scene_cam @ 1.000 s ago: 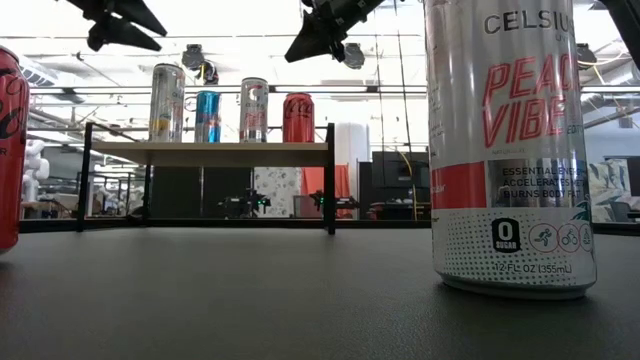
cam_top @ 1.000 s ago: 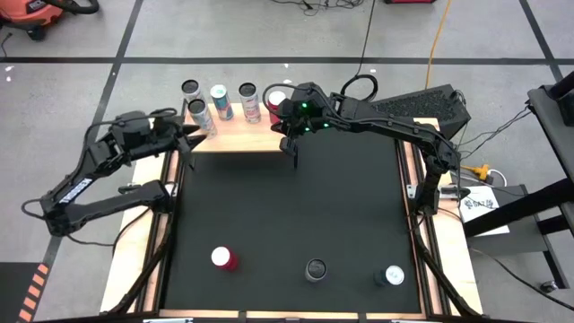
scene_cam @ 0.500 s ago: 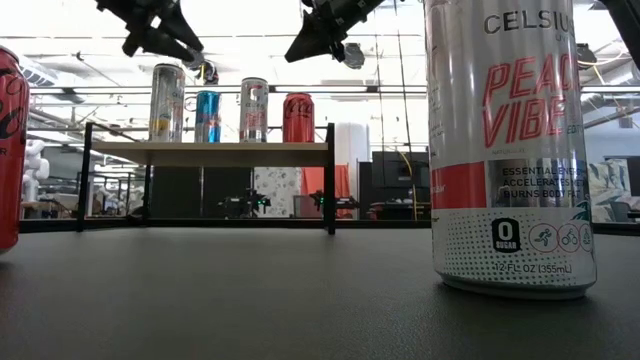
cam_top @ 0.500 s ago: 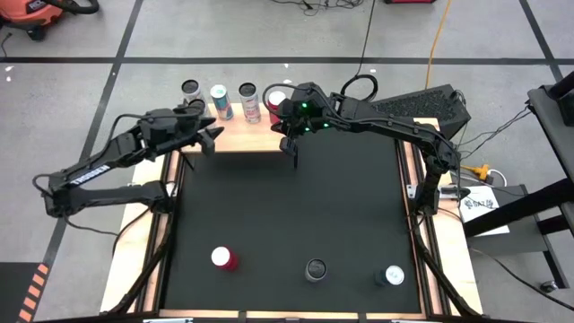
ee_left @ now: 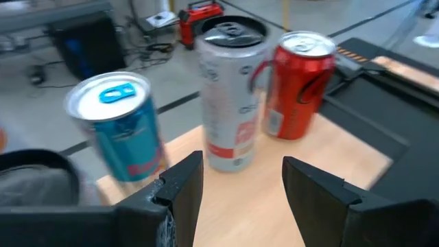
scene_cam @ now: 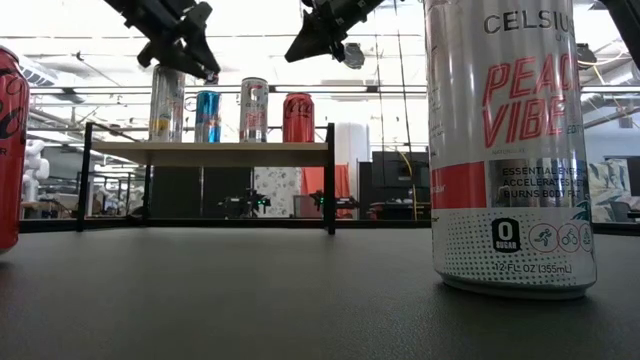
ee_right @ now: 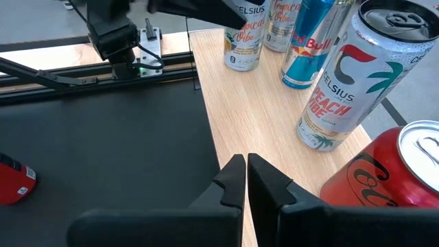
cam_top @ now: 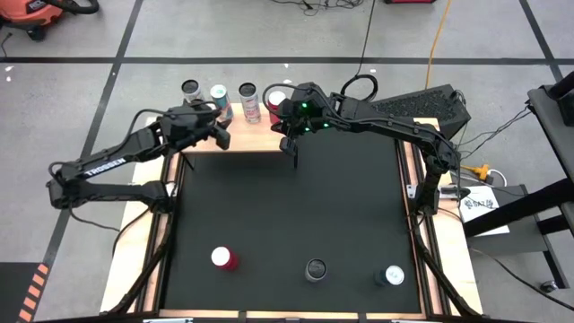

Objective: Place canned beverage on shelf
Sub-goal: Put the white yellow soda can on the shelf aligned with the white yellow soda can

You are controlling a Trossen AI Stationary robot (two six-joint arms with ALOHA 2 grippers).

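— Five cans stand on the shelf [cam_top: 240,136]: two yellow-and-silver cans [cam_top: 190,88], one in front of the other, a blue can [cam_top: 218,92], a white Celsius can [cam_top: 247,91] and a red can [cam_top: 274,97] at the shelf's right end, partly under the right arm.

— And the left gripper [cam_top: 221,138]?

— It hangs above the shelf's front left part, in front of the blue can. From its wrist, its fingers [ee_left: 184,180] stand apart with nothing between them, and the blue, white and red cans lie just beyond.

— The right gripper [cam_top: 291,149]?

— Above the shelf's front right corner, beside the red can. Its fingers [ee_right: 233,171] are pressed together and hold nothing.

— Any cans off the shelf?

— Three, well apart from it at the far side of the black table [cam_top: 296,215]: a second red can [cam_top: 222,258], a dark-topped can [cam_top: 316,269] and a blue-and-white can [cam_top: 392,276]. Neither gripper is near them.

— Is the shelf full?

— Across its back, yes; the front strip of the board is bare wood.
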